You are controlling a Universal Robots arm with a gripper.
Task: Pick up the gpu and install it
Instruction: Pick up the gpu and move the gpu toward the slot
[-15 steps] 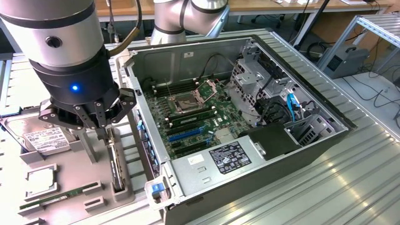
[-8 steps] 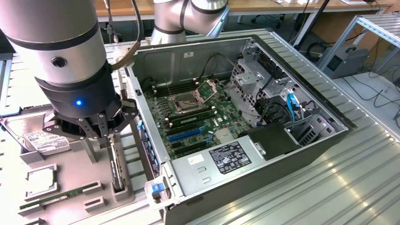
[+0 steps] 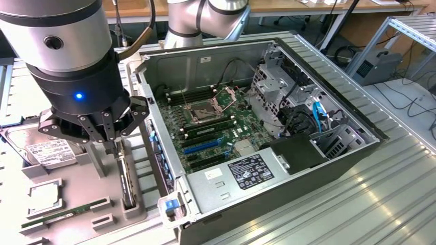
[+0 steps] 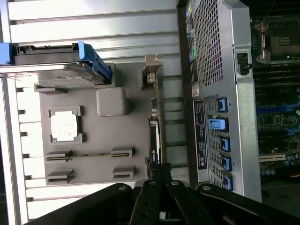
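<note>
In the exterior view the gpu (image 3: pixel 126 178) stands on edge in the grey tray (image 3: pixel 75 178) at 8 o'clock, long axis 12 to 6, sharing it with a hard drive (image 3: pixel 44 152), CPU (image 3: pixel 40 196) and RAM stick (image 3: pixel 58 215). The wrist view adds blue clips (image 4: pixel 218 124) on the computer case (image 4: pixel 211 37) rear. The pincer (image 3: pixel 105 153) sits at the card's 12 o'clock end; its grip I cannot tell.
</note>
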